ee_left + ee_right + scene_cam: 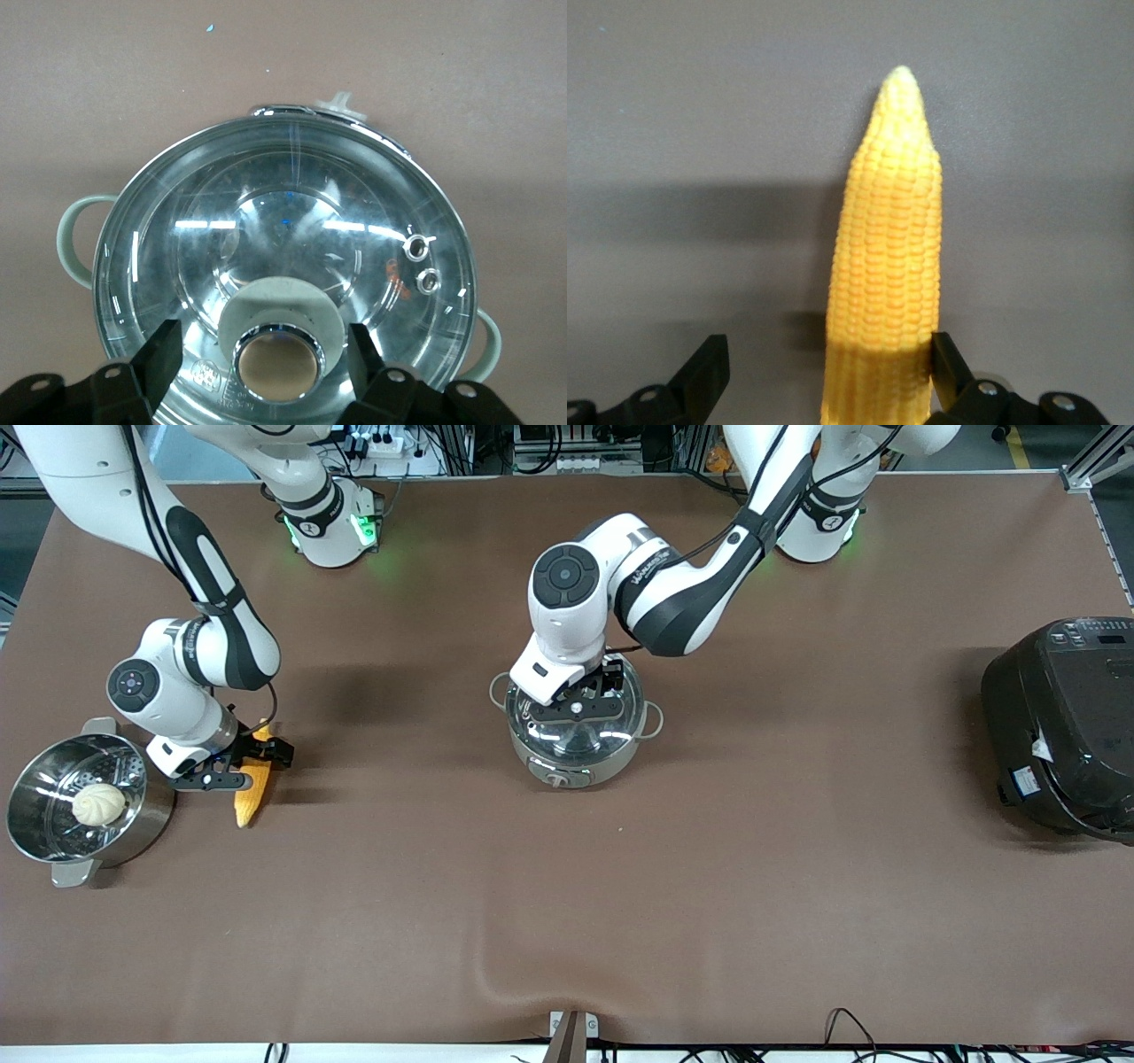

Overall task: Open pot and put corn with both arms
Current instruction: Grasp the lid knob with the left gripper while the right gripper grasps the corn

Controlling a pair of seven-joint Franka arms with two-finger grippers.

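Yellow-orange tapered corn cob (888, 257) sits between right tool's (824, 372) spread fingers; left tool (264, 359) open astride grey pot's (576, 731) lid knob (279, 359)

The desk (620, 921) wears a matt brown cloth-like cover, faintly wrinkled at the edge nearest the front camera; the pot (574, 766) has a dull grey body with a glossy clear glass lid (292, 212) edged in bright metal, its knob (279, 359) ringed in polished chrome; the corn (888, 257) is yellow-orange, bumpy with rows of kernels, slightly waxy; the steamer pot (53, 841) is shiny perforated steel; the bun (98, 804) looks matt white and soft; the cooker (1067, 726) is glossy black plastic; both arms have smooth white shells with black joints; the left gripper (266, 354) and right gripper (824, 367) are matt black.
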